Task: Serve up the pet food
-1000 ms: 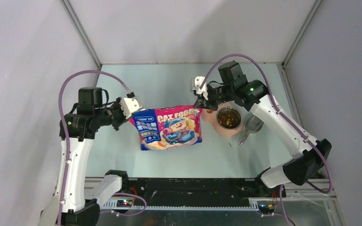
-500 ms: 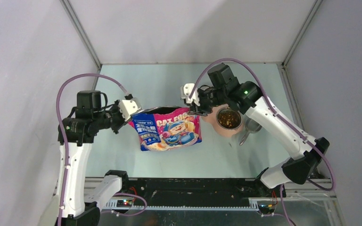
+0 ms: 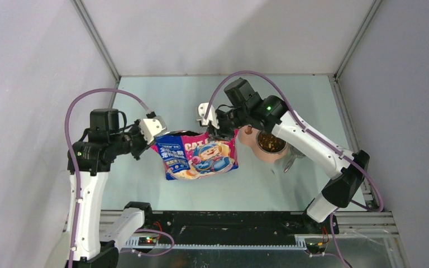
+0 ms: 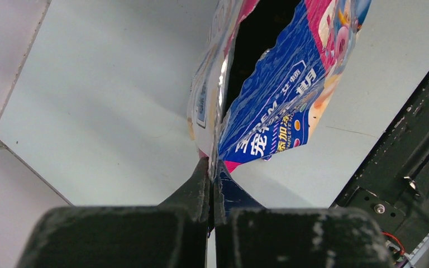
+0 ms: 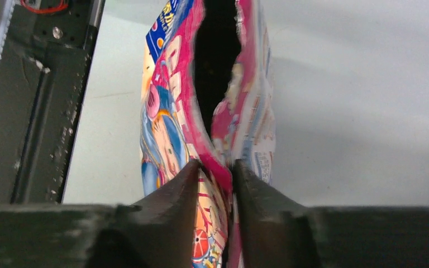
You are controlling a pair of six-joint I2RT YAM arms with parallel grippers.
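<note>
The printed bag (image 3: 200,156) hangs between my two grippers with its mouth gaping open. My left gripper (image 3: 153,140) is shut on the bag's left top corner; the left wrist view shows its jaws pinched on the blue edge of the bag (image 4: 268,106). My right gripper (image 3: 219,133) is closing near the right top corner, its jaws around the pink edge of the bag (image 5: 173,111). The pet food (image 3: 270,141), dark brown kibble, fills a pink bowl (image 3: 253,149) right of the bag. The bag's inside looks dark; no kibble shows there.
A grey metal scoop (image 3: 299,149) lies just right of the bowl. The black rail (image 3: 229,220) runs along the table's near edge. The enclosure's walls stand close on the left, right and back.
My right gripper has moved left along the bag's top edge, away from the bowl. The bag's top has bunched and its mouth has opened wider. The left gripper has barely moved.
</note>
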